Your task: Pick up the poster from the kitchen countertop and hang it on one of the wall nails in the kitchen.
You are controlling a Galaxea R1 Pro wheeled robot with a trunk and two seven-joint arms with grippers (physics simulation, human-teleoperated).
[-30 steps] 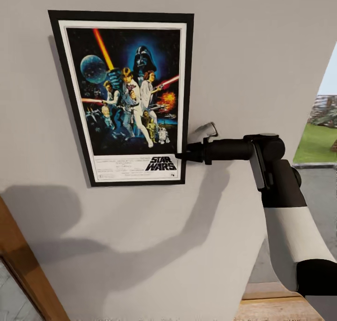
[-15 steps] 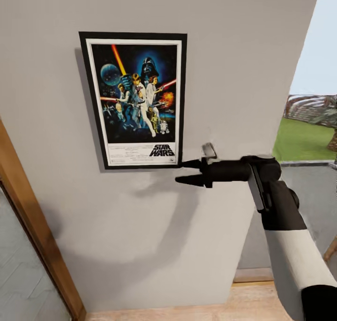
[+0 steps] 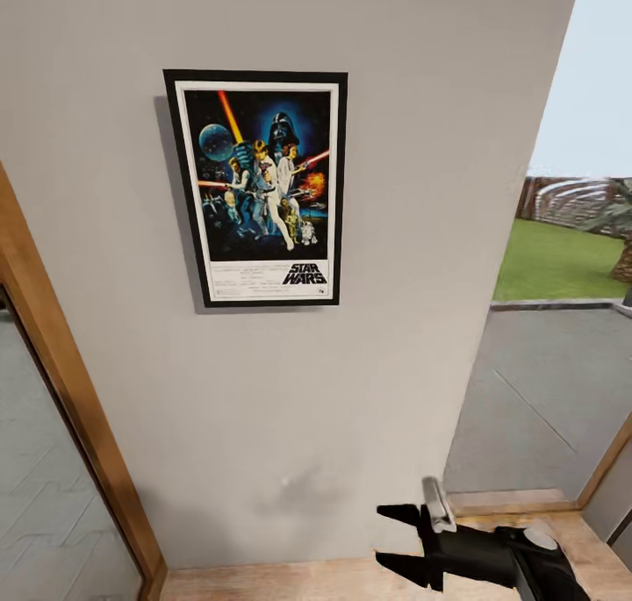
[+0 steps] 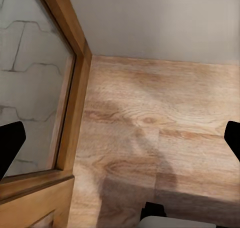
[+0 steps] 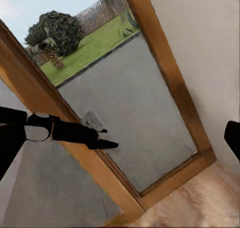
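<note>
Poster (image 3: 259, 187) hanging upright on the pale grey wall (image 3: 421, 145), above and well apart from the right end effector (image 3: 391, 540). Fingers spread wide, holding nothing. Left end effector (image 4: 120, 140) wide too, over wooden floor (image 4: 150, 128) beside a wooden door frame (image 4: 75, 88).

Pale grey plaster wall (image 3: 421, 189) spans most of frame, carrying framed Star Wars poster (image 3: 259, 187) flat against it at upper centre, slightly tilted. Wood-plank floor (image 3: 307, 579) along bottom edge; wooden door frame (image 3: 75, 408) stands on it at lower left.
</note>
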